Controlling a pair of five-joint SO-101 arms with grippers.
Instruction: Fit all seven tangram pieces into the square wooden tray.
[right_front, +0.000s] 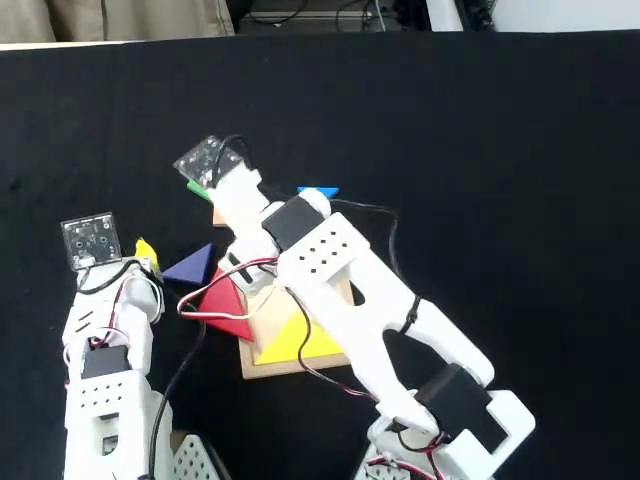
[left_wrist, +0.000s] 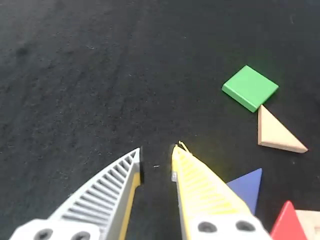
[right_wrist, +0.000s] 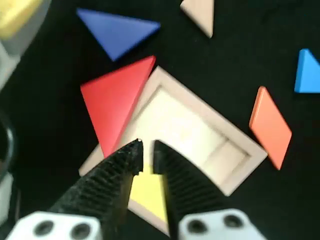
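The square wooden tray (right_front: 262, 366) (right_wrist: 182, 127) holds a yellow triangle (right_front: 295, 340) (right_wrist: 147, 195) along its front side. A big red triangle (right_front: 225, 305) (right_wrist: 117, 102) lies across the tray's left rim. My right gripper (right_wrist: 146, 146) hovers over that rim, beside the red piece, shut with nothing in it. My left gripper (left_wrist: 156, 152) (right_front: 147, 252) stands slightly open and empty over bare cloth left of the pieces. Loose pieces: dark blue triangle (right_front: 190, 265) (left_wrist: 247, 187) (right_wrist: 117, 30), green square (left_wrist: 250, 87) (right_front: 197, 187), tan triangle (left_wrist: 275, 132) (right_wrist: 200, 12), light blue triangle (right_front: 318, 192) (right_wrist: 306, 72), orange parallelogram (right_wrist: 270, 127).
The table is covered with a black cloth (right_front: 480, 150), bare at the back and the right. The right arm (right_front: 330, 270) hides much of the tray and several pieces in the high view. The arm bases stand at the front edge.
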